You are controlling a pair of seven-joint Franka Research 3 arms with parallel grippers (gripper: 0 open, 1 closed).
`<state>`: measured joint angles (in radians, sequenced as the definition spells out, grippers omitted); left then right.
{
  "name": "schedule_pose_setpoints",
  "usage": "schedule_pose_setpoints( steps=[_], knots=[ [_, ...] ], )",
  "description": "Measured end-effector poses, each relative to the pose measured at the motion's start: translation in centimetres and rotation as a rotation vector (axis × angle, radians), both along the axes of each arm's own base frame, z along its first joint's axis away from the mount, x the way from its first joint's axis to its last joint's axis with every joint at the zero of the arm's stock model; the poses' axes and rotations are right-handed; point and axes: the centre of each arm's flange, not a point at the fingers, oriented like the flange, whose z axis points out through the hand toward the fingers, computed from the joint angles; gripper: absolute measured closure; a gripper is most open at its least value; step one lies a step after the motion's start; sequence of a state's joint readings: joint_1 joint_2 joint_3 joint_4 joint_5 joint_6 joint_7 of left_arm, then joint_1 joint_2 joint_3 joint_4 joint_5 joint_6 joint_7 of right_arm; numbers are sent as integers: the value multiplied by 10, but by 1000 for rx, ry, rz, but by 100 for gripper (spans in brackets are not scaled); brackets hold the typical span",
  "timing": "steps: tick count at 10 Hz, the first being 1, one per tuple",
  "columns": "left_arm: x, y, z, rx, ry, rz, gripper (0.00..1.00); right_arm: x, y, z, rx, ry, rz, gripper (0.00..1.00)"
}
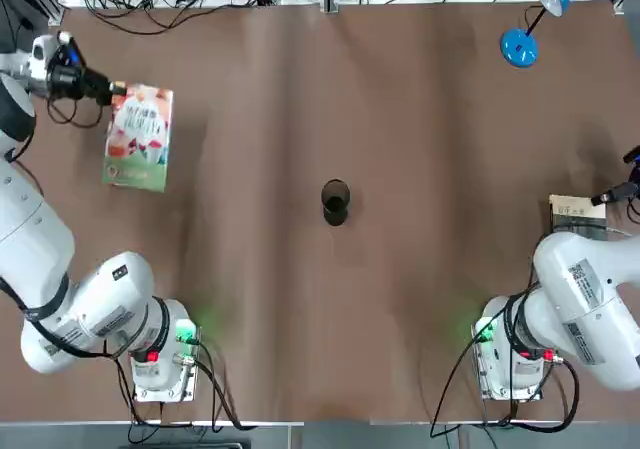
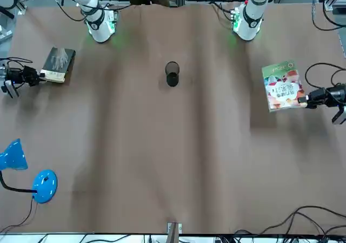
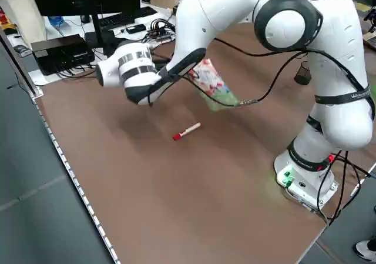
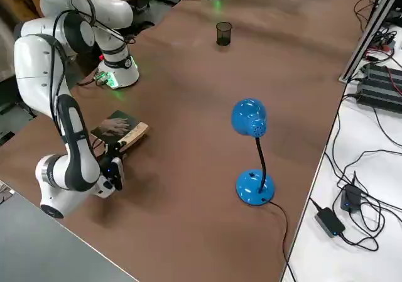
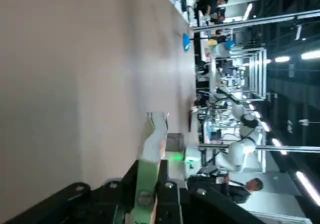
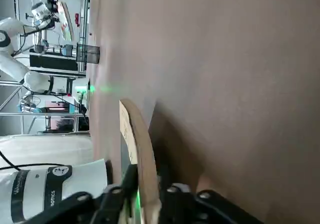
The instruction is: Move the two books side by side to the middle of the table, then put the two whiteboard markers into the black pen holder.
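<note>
1. The colourful book (image 1: pixel 139 137) is far from the black pen holder (image 1: pixel 335 202), out by the table's (image 1: pixel 330 319) left end. The left gripper (image 1: pixel 113 91) pinches its far edge tight, lifting it.
2. The dark grey book (image 2: pixel 58 64) lies far off on the pen holder's other side. The right gripper (image 2: pixel 38 77) is closing on its edge.
3. One red-capped marker (image 3: pixel 186 131) lies below the lifted colourful book.

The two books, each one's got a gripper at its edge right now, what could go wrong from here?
The left gripper pinches only an edge of the colourful book, which hangs tilted off the table in the left side view, so it may slip or bend. The right gripper is closing on the dark book just as thinly. A marker below the left arm could get knocked.
</note>
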<state>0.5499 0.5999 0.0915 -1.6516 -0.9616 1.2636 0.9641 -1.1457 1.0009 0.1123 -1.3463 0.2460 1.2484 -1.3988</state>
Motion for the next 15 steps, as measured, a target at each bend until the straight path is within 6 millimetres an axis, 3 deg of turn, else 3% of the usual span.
schedule_pose_setpoints(
  steps=[4,7,10,13,14,15],
  knots=[
    [74,-96,29,-3,66,23,83,9,3,8,13,-22,20,85],
    [113,-181,51,34,132,52,83,24,23,43,123,55,81,85],
    [142,-294,50,39,140,117,83,39,31,107,173,147,84,85],
    [143,-401,8,31,181,105,83,69,54,171,224,247,78,85],
    [144,-427,-6,40,185,99,83,77,58,207,190,258,71,85],
    [144,-452,-16,47,186,96,83,84,65,258,137,259,60,85]
  ],
)
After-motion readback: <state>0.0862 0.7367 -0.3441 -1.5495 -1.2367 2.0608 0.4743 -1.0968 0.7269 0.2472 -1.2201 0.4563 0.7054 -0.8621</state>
